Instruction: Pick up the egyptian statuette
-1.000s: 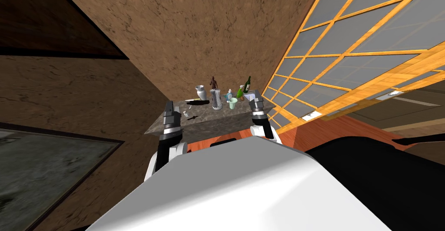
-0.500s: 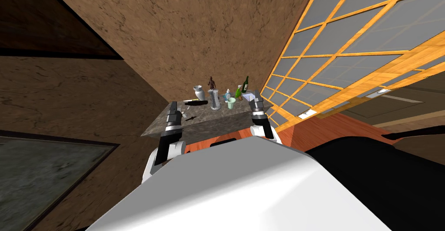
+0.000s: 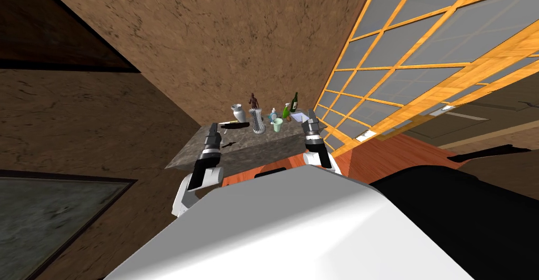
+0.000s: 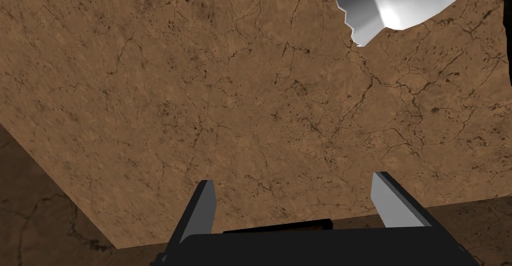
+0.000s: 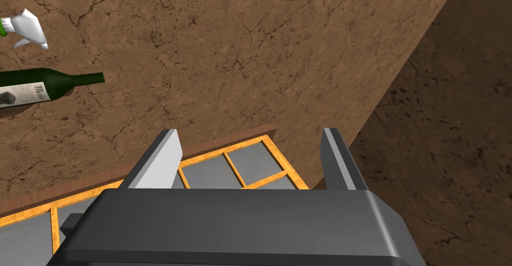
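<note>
A brown, cracked wall (image 3: 221,45) rises behind a grey stone table (image 3: 252,148). At its right, a large window (image 3: 421,56) with orange bars meets a reddish wooden floor (image 3: 379,155).

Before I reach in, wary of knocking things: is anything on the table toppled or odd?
A dark, long object lies flat on the grey table beside the white vase; the brown statuette stands upright.

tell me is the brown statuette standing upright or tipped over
Upright: the statuette stands tall on its base at the back of the grey table.
</note>
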Tool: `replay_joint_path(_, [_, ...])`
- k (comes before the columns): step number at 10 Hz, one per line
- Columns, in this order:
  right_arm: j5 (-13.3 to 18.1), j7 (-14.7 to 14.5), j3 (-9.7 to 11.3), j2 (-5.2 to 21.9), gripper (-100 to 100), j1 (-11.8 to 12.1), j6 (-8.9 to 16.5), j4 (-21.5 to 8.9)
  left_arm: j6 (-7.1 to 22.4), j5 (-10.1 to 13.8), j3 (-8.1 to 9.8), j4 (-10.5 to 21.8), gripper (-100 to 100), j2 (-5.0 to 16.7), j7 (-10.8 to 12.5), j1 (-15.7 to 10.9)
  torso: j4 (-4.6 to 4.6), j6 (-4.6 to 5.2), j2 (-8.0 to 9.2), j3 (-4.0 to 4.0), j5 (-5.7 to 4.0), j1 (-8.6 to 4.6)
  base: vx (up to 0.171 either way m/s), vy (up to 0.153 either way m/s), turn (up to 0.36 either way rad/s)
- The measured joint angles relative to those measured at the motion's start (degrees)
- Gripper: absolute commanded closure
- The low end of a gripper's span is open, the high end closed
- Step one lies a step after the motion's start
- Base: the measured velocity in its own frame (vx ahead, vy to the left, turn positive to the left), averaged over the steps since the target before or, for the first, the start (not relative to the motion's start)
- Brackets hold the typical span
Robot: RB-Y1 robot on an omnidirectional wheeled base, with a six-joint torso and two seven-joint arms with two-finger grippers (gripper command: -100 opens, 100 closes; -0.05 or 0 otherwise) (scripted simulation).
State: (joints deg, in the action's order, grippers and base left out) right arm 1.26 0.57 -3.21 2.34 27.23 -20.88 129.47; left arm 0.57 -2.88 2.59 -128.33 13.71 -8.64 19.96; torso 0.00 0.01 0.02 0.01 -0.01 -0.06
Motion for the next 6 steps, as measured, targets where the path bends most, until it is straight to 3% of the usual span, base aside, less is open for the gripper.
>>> replay_joint_path(6, [0.0,0.0,0.0,0.0,0,0.0,0.0,0.0,9.4,0.8,1.64,2.6,-100,2.7,-0.1,-3.7,0.00,-0.03,-0.01,-0.01,0.00,0.00,-0.004,-0.016,-0.060])
